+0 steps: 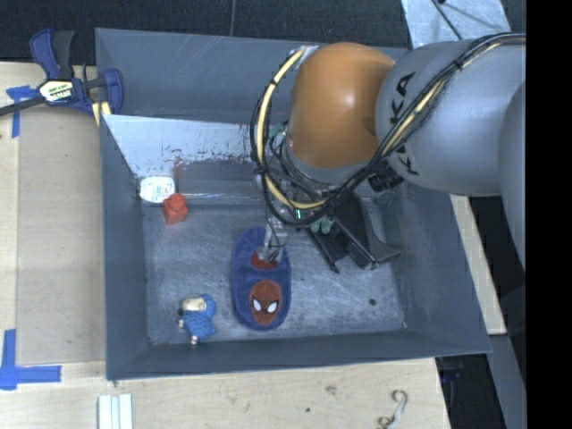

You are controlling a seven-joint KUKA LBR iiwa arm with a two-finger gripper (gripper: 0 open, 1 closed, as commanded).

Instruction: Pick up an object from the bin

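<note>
A small blue slipper [259, 286] with a red spider-mask face on its toe lies near the bin's front middle. My gripper [273, 239] reaches down into the slipper's opening at its far end, with a finger touching the reddish lining. The wrist above hides most of the fingers. A black flat object [350, 238] lies just right of the gripper, partly under the arm.
A small red block [175, 207] and a white round piece [156, 189] sit at the back left of the bin. A little blue figure with a pale head [196, 317] lies at the front left. The arm's orange cover and cables hang over the bin's back middle.
</note>
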